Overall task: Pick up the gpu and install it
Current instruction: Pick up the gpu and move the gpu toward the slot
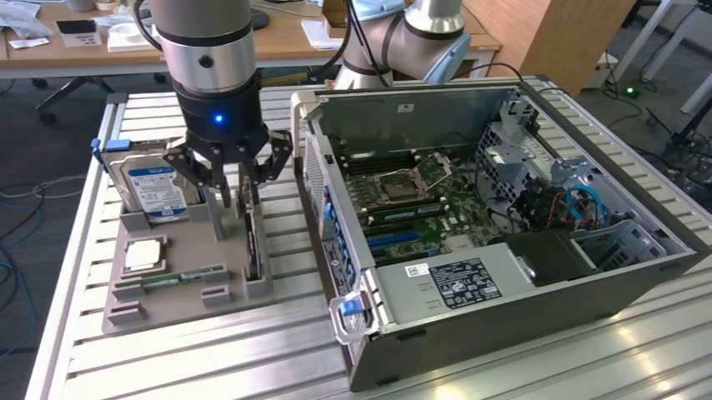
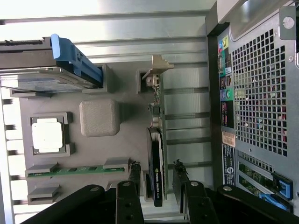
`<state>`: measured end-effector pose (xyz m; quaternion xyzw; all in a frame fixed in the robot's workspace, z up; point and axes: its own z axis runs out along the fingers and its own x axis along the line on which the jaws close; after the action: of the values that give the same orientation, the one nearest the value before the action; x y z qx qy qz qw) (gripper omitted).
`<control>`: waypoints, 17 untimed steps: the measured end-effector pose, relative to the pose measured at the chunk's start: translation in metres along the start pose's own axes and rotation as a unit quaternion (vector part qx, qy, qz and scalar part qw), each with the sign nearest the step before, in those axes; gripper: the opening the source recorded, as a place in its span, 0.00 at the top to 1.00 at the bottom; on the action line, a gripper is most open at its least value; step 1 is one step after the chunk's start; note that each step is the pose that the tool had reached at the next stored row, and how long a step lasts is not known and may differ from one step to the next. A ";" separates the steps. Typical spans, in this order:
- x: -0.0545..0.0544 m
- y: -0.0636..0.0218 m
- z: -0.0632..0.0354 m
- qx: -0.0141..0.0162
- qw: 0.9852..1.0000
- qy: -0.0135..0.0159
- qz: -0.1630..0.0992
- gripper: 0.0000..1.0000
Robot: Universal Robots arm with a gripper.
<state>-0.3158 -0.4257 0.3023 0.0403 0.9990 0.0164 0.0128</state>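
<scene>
The gpu [image 1: 253, 246] stands on edge in a slot of the grey holder [image 1: 183, 296], on the side nearest the computer case. In the wrist view the gpu [image 2: 156, 158] shows as a thin card with a black cooler and a silver bracket at its far end. My gripper [image 1: 236, 198] hangs just above the card's top edge, pointing straight down. Its jaws are open. One finger [image 2: 135, 173] sits on each side of the card, with a small gap on both sides. The gripper [image 2: 157, 176] holds nothing.
The holder also carries a blue-labelled hard drive [image 1: 156, 187], a square processor [image 1: 145, 254] and a narrow memory stick [image 1: 172, 277]. The open computer case [image 1: 623, 267] lies on the exterior view's right, motherboard [image 1: 412, 196] exposed. A raised grey block [image 2: 99, 117] stands beside the card.
</scene>
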 end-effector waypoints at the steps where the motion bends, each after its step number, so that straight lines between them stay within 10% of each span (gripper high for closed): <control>1: 0.000 0.0000 0.0001 0.000 1.000 0.000 0.000 0.58; 17: 0.000 0.0000 0.0025 0.000 1.000 0.000 0.000 0.58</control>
<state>-0.3158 -0.4256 0.2998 0.0403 0.9990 0.0166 0.0129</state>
